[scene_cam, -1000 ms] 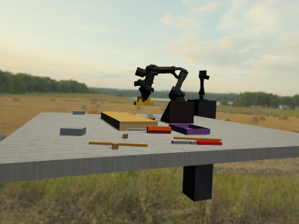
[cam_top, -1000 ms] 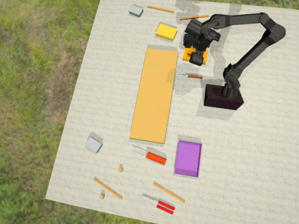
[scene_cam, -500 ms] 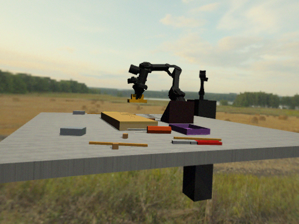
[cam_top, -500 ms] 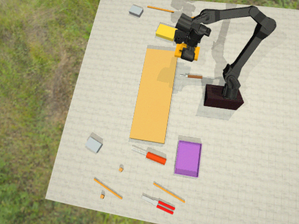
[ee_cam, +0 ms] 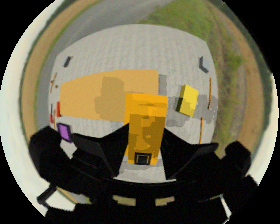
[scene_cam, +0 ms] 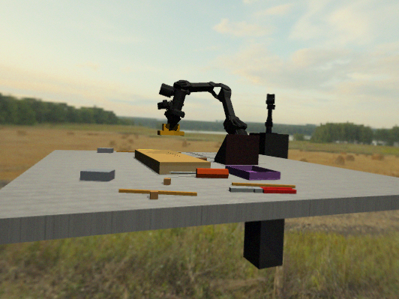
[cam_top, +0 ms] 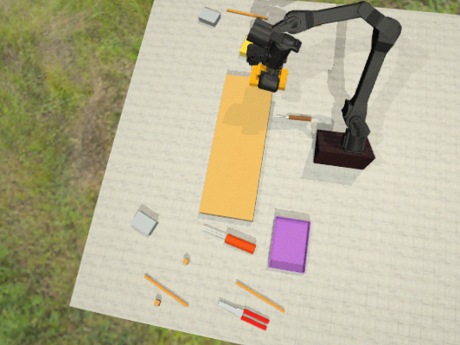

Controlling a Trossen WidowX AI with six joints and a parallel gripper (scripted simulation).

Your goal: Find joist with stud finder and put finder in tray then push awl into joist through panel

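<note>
My gripper [cam_top: 269, 81] [scene_cam: 172, 127] [ee_cam: 144, 125] is shut on the yellow-orange stud finder [cam_top: 255, 77] [scene_cam: 170, 133] [ee_cam: 146, 101]. It holds it in the air, clear above the table, near the far end of the panel in the top view. The flat light-orange floor panel [cam_top: 235, 162] [scene_cam: 165, 158] [ee_cam: 82, 97] shows no hole that I can see. The awl [cam_top: 299, 118], with a brown handle and thin metal shaft, lies between the panel and the arm's base. The purple tray [cam_top: 289, 245] [scene_cam: 259, 173] [ee_cam: 64, 131] holds nothing.
A yellow block [cam_top: 245, 48] [ee_cam: 188, 101] lies beyond the panel's far end, partly hidden by the arm in the top view. A red-orange-handled pronged tool [cam_top: 240, 244] lies near the tray. Grey blocks [cam_top: 209, 16] [cam_top: 144, 223], thin sticks and a red-handled tool [cam_top: 256, 316] lie farther out.
</note>
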